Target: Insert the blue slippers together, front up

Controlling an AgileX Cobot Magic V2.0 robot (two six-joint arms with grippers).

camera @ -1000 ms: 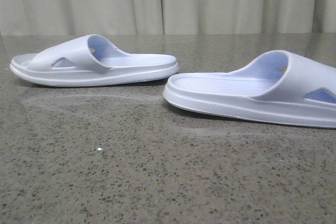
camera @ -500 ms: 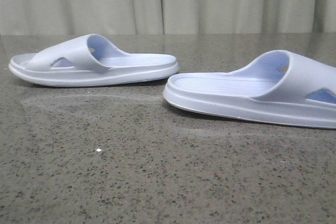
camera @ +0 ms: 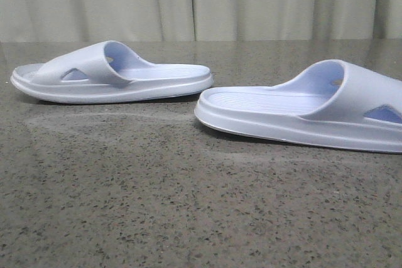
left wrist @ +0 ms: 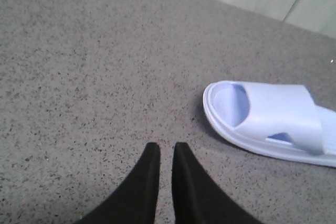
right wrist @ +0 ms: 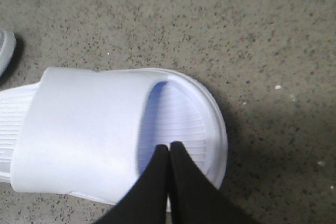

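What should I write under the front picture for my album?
Two blue slippers lie apart, heels facing, on a speckled table.

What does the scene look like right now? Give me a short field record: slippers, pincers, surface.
left slipper: flat on its sole, farther back on the left, toe end pointing left
right slipper: flat on its sole, nearer on the right, toe end pointing right
slipper relation: heels toward each other, not nested; contact cannot be told
left pincer: nearly shut, empty, over bare tabletop beside the left slipper's toe
right pincer: shut, empty, over the right slipper's open toe
task state: not yet joined
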